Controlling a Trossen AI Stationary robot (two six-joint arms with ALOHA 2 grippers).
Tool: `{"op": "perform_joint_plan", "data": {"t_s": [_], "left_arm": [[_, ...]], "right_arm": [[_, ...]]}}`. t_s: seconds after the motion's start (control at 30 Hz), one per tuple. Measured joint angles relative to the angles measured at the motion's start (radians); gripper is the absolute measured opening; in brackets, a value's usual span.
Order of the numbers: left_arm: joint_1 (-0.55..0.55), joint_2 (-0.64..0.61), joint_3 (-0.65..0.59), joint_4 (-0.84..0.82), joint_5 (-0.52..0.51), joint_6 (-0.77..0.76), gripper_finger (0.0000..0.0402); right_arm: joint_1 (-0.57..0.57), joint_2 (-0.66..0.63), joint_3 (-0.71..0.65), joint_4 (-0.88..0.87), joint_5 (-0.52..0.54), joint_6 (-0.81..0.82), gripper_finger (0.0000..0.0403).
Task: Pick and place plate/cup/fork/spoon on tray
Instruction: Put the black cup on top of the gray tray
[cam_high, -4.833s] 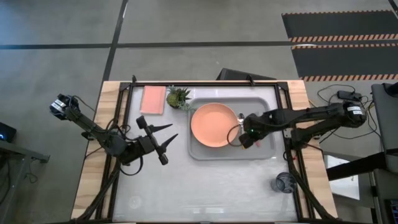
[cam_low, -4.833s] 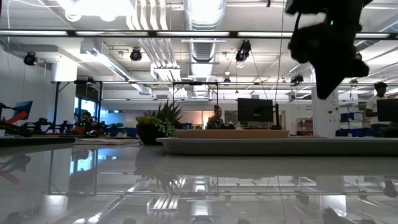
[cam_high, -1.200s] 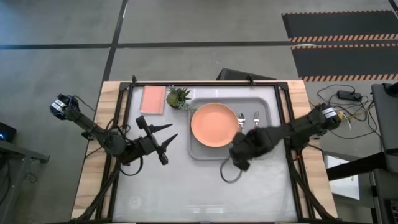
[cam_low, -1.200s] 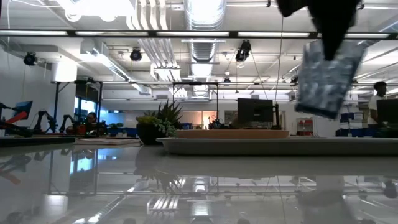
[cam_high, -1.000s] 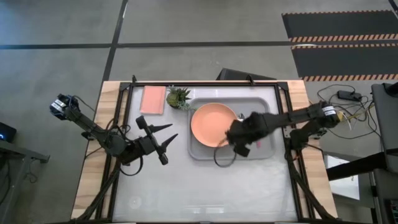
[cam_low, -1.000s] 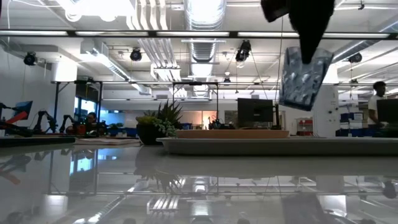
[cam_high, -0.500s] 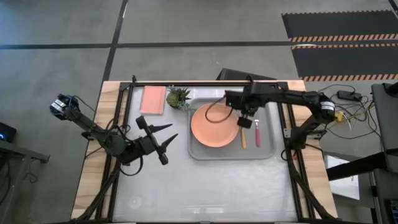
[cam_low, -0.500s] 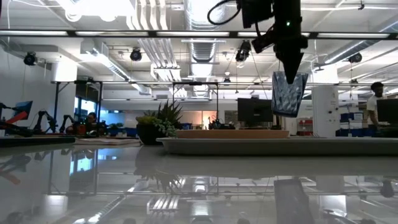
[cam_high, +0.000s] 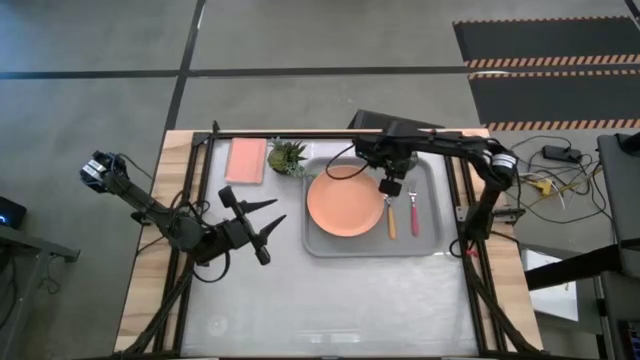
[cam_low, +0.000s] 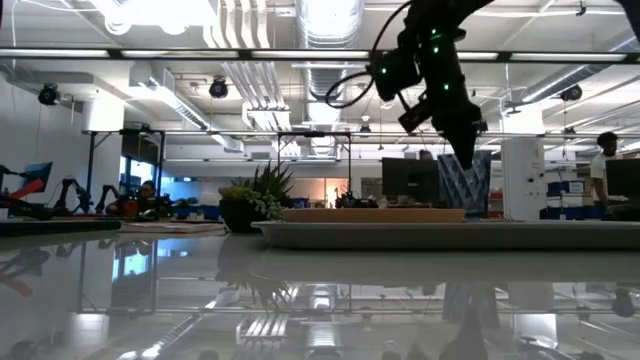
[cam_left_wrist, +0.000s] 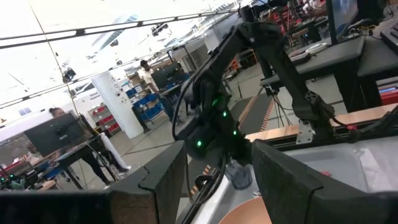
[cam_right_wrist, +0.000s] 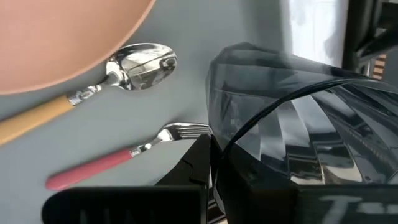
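Observation:
The light grey tray (cam_high: 425, 240) lies at the table's far right. On it are the salmon-orange plate (cam_high: 345, 201), the orange-handled spoon (cam_high: 390, 217) and the pink-red-handled fork (cam_high: 413, 214). My right gripper (cam_high: 390, 186) hangs over the tray's far part, just beyond the spoon's bowl (cam_right_wrist: 142, 65) and the fork's tines (cam_right_wrist: 184, 130). It is shut on the dark grey translucent cup (cam_low: 463, 182). In the low view the cup's bottom is just above the tray's rim (cam_low: 330, 230). My left gripper (cam_high: 268, 225) is open and empty over the table left of the tray. My right gripper holds the cup by its wall near the rim (cam_right_wrist: 231, 144). One finger (cam_right_wrist: 194, 167) is outside the wall; the other shows dark through the wall, inside. The fingers come from above. The cup hangs about upright, open end up, close above the tray.
A pink rectangular pad (cam_high: 246, 160) and a small potted plant (cam_high: 288, 157) stand at the far edge, left of the tray. The right arm (cam_high: 440, 147) reaches along the tray's far edge. Bare table lies near and left of the tray.
My right gripper has carried the cup from over the tray's near edge toward the far edge, past the plate's right side. The cup hung tilted and now hangs about upright over the tray. The gripper stays shut on it.

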Motion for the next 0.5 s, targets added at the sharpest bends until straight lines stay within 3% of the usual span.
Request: {"op": "perform_joint_plan", "data": {"t_s": [0.5], "left_arm": [[0.000,0.000,0.000,0.000,0.000,0.000,0.0169]], "right_arm": [[-0.031,0.061,0.000,0.035,0.003,-0.020,0.0023]]}}
